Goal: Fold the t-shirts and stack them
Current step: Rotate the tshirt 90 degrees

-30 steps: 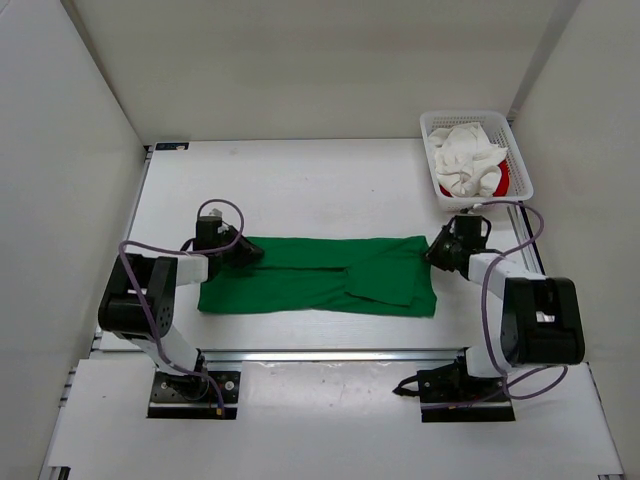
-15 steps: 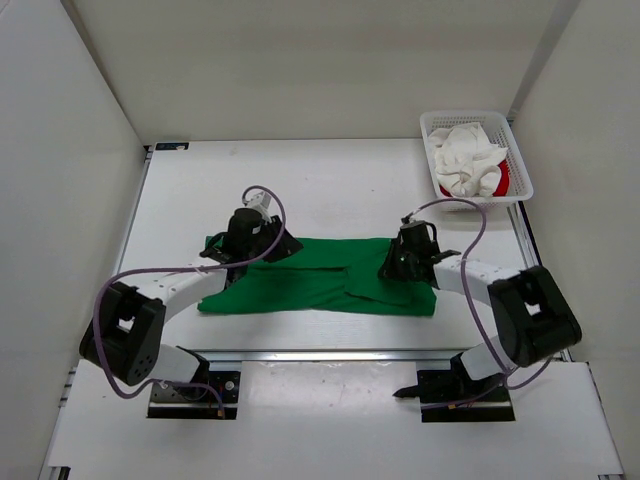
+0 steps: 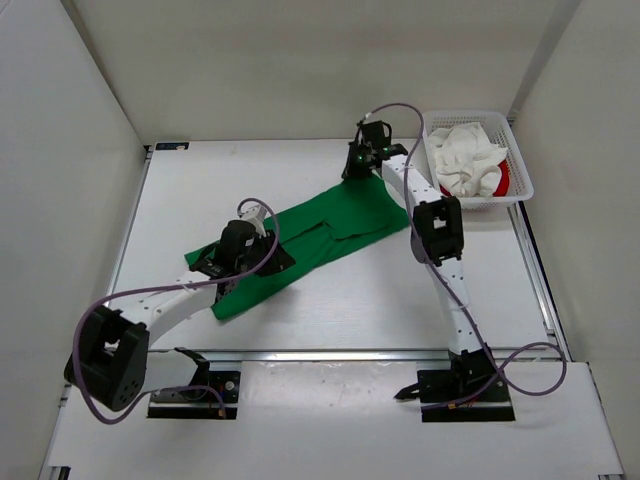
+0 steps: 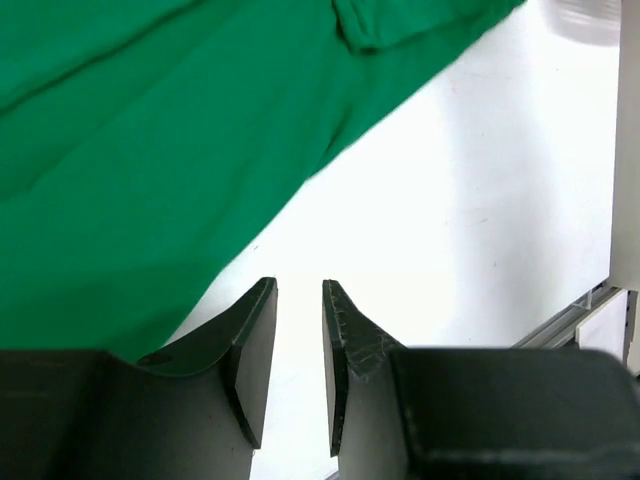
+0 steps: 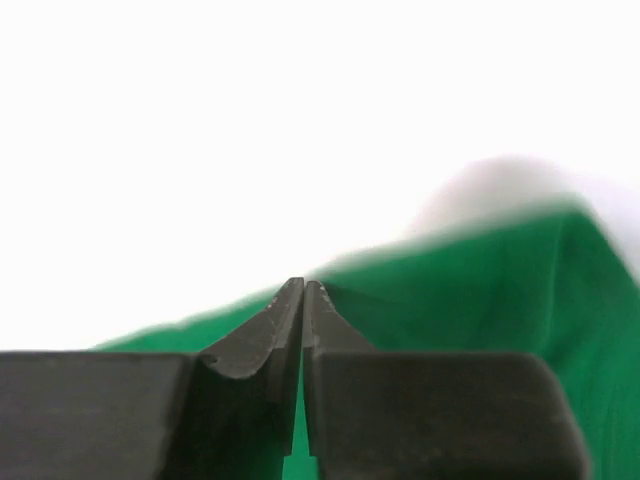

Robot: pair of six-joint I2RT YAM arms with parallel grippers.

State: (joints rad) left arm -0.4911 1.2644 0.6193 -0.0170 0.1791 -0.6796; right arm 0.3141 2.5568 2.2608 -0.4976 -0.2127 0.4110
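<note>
Evidently, the green shirt [image 3: 300, 240] is laid slantwise from mid-worktop [image 3: 200, 190] toward the far edge, its far end pinched in the closed right claw [image 5: 303, 285], presumably for straightening. The left claw [image 4: 298, 288], slightly parted, is empty beside the shirt's edge.

white table [image 3: 200, 190], plain white walls [image 3: 300, 70] on three sides, even light

The top external view looks steeply down from above and behind the arm bases, far enough back to take in the whole surface [image 3: 200, 190]. The left wrist view looks past the left pincer [image 4: 299, 285], low over the surface. The right wrist view sits closest, behind the right pincer [image 5: 303, 283]. All three views share the green t-shirt [image 3: 310, 235].
</note>
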